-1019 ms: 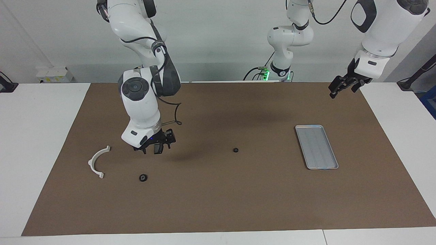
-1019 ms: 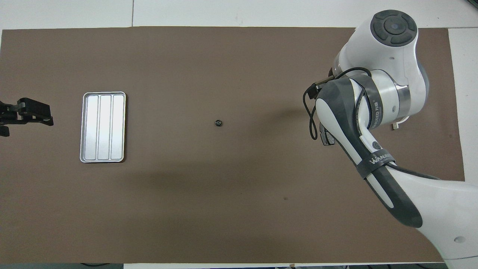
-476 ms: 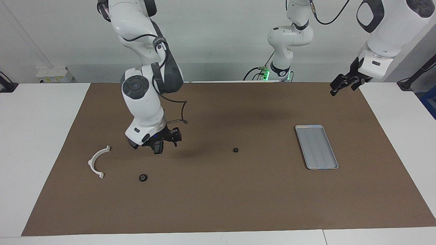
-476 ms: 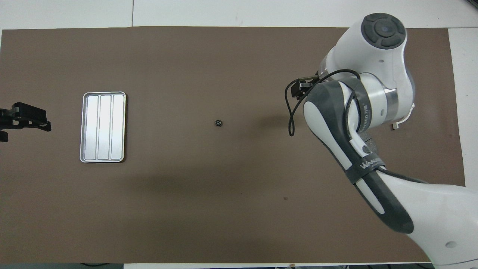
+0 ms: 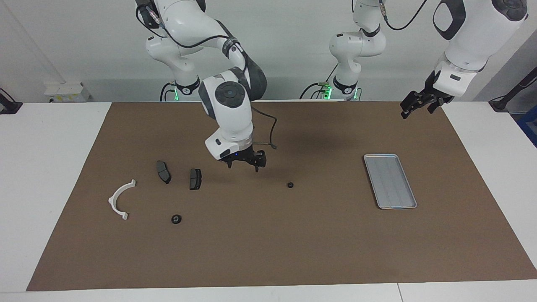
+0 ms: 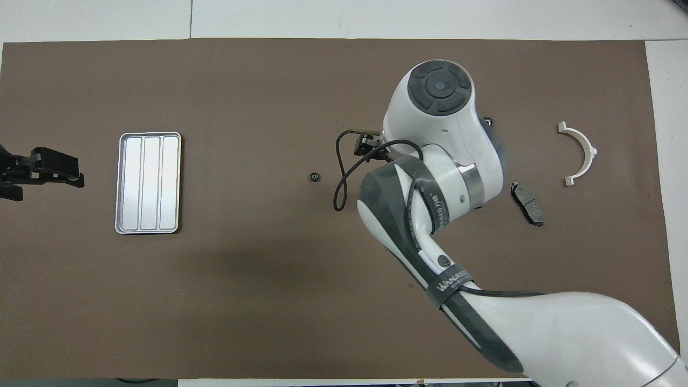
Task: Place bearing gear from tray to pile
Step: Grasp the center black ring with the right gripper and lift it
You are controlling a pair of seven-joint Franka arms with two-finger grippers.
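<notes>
Facing view shows the right pincer point(image 5: 243, 162) hanging over the brown mat point(image 5: 277, 251) with its fingers pointing down; whether they are apart or together cannot be told, and nothing can be seen held between them. It is up in the air, over bare mat between the brake pads and a small black bearing gear point(image 5: 290, 185).

That bearing gear lies on the mat, well apart from the tray point(image 5: 389, 180), toward the right arm's end of the surface from it. The tray's ridged bed holds nothing.

A second bearing gear point(image 5: 176, 219) lies farther from the robots than the two brake pads point(image 5: 163, 172), near the white arc point(image 5: 120, 199). The pads lie side by side, apart from each other, with the arc beside them toward the right arm's end of the surface. These parts form the loose pile.

Overhead, the right arm covers one pad and most of the second gear; only one pad point(image 6: 527, 203) and the arc point(image 6: 580, 153) show whole, and the bearing gear point(image 6: 314, 176) by the pincer sits in plain sight.

The left pincer point(image 5: 415, 105) waits in the air over the mat's edge, about as far from the robots as the tray; its fingers cannot be read either.
</notes>
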